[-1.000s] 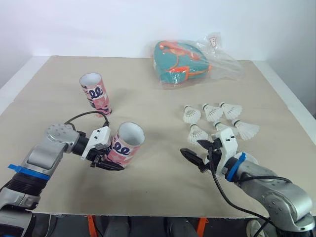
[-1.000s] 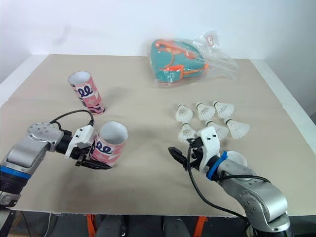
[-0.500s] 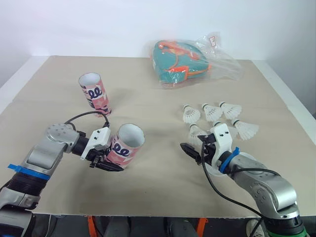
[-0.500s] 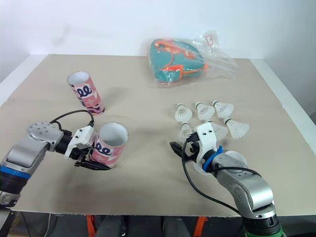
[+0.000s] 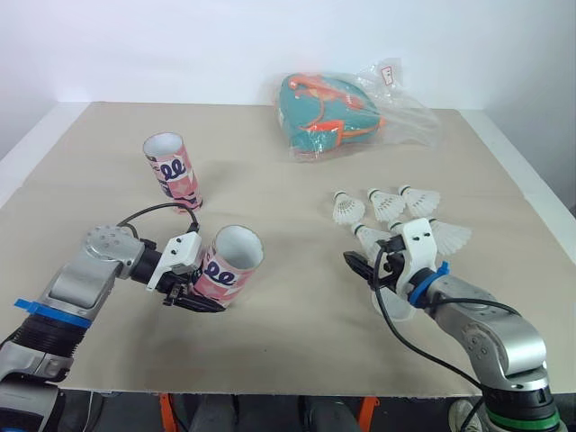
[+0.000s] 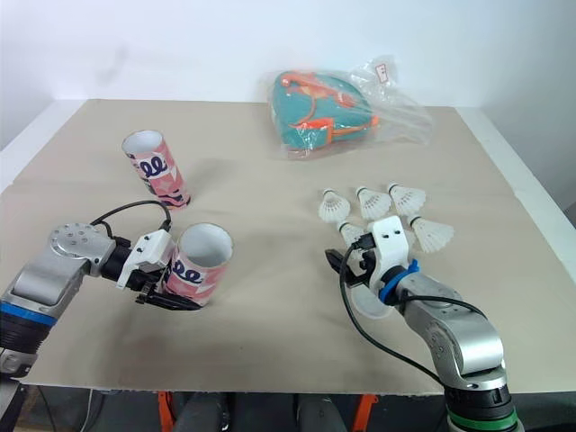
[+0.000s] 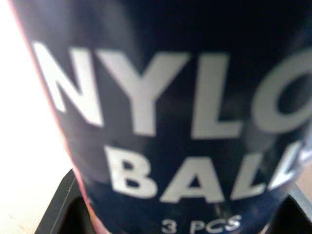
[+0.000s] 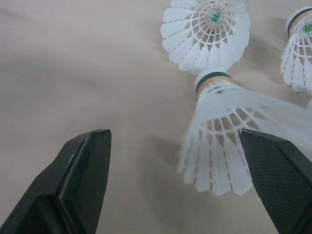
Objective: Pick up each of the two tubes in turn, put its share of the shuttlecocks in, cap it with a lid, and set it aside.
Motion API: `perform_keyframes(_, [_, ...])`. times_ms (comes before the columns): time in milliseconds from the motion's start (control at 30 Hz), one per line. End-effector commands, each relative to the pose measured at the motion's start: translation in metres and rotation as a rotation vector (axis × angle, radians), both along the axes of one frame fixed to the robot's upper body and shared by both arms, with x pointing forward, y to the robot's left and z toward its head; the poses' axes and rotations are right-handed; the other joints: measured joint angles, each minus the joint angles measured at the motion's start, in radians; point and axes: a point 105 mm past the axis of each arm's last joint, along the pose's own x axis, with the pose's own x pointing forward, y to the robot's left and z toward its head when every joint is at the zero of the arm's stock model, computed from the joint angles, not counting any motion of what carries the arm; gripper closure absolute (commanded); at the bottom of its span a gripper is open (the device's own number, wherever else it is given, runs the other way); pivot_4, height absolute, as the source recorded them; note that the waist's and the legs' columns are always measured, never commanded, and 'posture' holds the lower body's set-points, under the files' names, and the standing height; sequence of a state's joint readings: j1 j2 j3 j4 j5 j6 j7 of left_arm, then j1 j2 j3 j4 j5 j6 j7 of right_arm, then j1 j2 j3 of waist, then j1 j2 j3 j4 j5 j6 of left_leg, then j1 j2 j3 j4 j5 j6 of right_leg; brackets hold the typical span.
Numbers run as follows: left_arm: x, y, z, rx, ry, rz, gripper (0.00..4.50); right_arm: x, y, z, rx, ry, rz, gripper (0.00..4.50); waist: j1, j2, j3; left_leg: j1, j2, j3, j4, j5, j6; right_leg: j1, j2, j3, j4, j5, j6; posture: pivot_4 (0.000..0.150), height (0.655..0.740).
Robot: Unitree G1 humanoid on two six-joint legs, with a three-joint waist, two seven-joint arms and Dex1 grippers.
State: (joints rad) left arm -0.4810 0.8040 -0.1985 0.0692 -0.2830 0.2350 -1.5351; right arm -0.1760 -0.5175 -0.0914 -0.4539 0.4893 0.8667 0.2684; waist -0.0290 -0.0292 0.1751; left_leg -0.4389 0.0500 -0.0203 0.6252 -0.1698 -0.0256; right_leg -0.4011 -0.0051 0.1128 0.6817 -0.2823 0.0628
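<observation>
Change: your right arm has pushed forward since a second ago. The right gripper then hung short of the shuttlecocks and now sits at the near edge of the group. Your left arm and its tube have stayed where they were.
Right arm: reaches low over the table, forearm angled in from the right, wrist pointing towards the cluster.
Right gripper: spread wide with nothing in its grasp. The nearest shuttlecock lies on the table between the fingers, closer to one of them, cork end pointing away from the wrist.
Left arm: bent in from the left, wrist low near the table's front.
Left gripper: clamped on the held tube near its base.
Held tube: pink with dark lettering, tilted, its open mouth facing up and towards the right. The left wrist view shows a dark label with white print.
Second tube: stands farther back on the left, well apart from the held one, mouth open.
Lid: pale disc on the table under your right wrist.
Bag: teal, in clear plastic, at the back.
</observation>
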Motion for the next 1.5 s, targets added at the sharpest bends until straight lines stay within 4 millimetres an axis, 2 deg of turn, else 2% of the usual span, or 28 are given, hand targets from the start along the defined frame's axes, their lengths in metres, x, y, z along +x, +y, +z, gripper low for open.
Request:
perform_keyframes(33, [0.0,0.001,-0.005,0.013,0.007,0.002,1.82,0.007,-0.004,0.01,-0.01,-0.036,-0.043,0.0,0.0,0.0,0.0,0.0,0.0,0.0,0.0,0.0,0.0,0.0,0.0,0.0,0.0,0.0,0.0,0.15,0.7387])
perform_keyframes(67, [0.0,0.001,-0.005,0.013,0.007,0.002,1.82,0.008,-0.005,0.009,-0.012,-0.031,-0.054,0.0,0.0,0.0,0.0,0.0,0.0,0.0,0.0,0.0,0.0,0.0,0.0,0.0,0.0,0.0,0.0,0.15,0.7387])
perform_keyframes(200, [-0.001,0.0,-0.005,0.012,0.006,0.004,1.84,0.01,-0.006,0.011,-0.002,-0.039,-0.064,1.07,0.0,0.0,0.0,0.0,0.0,0.0,0.0,0.0,0.0,0.0,0.0,0.0,0.0,0.0,0.0,0.15,0.7387])
perform_keyframes(333, [-0.001,0.0,-0.005,0.011,0.005,0.004,1.84,0.008,0.001,0.011,0.002,-0.045,-0.032,2.88,0.0,0.0,0.0,0.0,0.0,0.0,0.0,0.0,0.0,0.0,0.0,0.0,0.0,0.0,0.0,0.15,0.7387])
perform_keyframes(433, [-0.001,0.0,-0.005,0.009,0.004,0.003,1.84,0.006,0.006,0.011,0.001,-0.039,-0.007,4.4,0.0,0.0,0.0,0.0,0.0,0.0,0.0,0.0,0.0,0.0,0.0,0.0,0.0,0.0,0.0,0.15,0.7387])
perform_keyframes(700, [-0.001,-0.002,-0.005,0.009,0.004,-0.002,1.84,0.005,0.007,0.019,0.014,-0.046,0.027,4.4,0.0,0.0,0.0,0.0,0.0,0.0,0.0,0.0,0.0,0.0,0.0,0.0,0.0,0.0,0.0,0.15,0.7387])
perform_keyframes(867, [0.001,-0.003,-0.005,0.009,0.006,-0.006,1.84,-0.006,0.029,0.052,0.052,-0.153,0.226,4.4,0.0,0.0,0.0,0.0,0.0,0.0,0.0,0.0,0.0,0.0,0.0,0.0,0.0,0.0,0.0,0.15,0.7387])
perform_keyframes(1000, [0.001,-0.003,-0.005,0.013,0.013,-0.012,1.84,-0.04,0.068,0.088,0.054,-0.259,0.604,4.4,-0.001,0.002,0.001,0.0,0.0,0.0,0.0,0.0,0.0,0.0,0.0,0.0,0.0,0.0,0.0,0.15,0.7387])
perform_keyframes(1067, [0.001,-0.002,-0.007,0.029,0.023,-0.019,1.84,-0.049,0.082,0.108,-0.008,-0.331,0.758,4.4,-0.001,0.003,0.002,0.0,0.0,0.0,0.0,0.0,0.0,0.001,0.0,0.0,0.0,0.0,0.0,0.15,0.7387])
perform_keyframes(1167, [0.002,-0.001,-0.008,0.049,0.035,-0.027,1.84,-0.058,0.094,0.126,-0.141,-0.408,0.939,4.4,-0.001,0.004,0.003,0.001,0.0,0.0,0.001,0.0,0.001,0.001,0.0,-0.001,0.0,0.001,0.0,0.15,0.7387])
perform_keyframes(1267, [0.002,-0.002,-0.008,0.051,0.047,-0.032,1.84,-0.06,0.1,0.132,-0.208,-0.419,1.047,4.4,-0.001,0.004,0.002,0.001,0.001,0.0,0.001,0.001,0.001,0.001,0.0,-0.002,0.0,0.001,-0.001,0.15,0.7387])
perform_keyframes(1367, [0.001,-0.003,-0.008,0.046,0.055,-0.036,1.84,-0.06,0.102,0.126,-0.286,-0.392,1.145,4.4,-0.001,0.004,0.002,0.001,0.001,0.0,0.001,0.001,0.001,0.0,0.0,-0.002,0.0,0.001,-0.001,0.15,0.7387])
perform_keyframes(1500, [0.0,-0.004,-0.007,0.042,0.056,-0.037,1.84,-0.043,0.106,0.113,-0.412,-0.388,1.15,4.4,-0.001,0.004,0.002,0.0,0.001,0.0,0.001,0.001,0.001,0.0,0.0,-0.002,0.0,0.0,-0.001,0.15,0.7387])
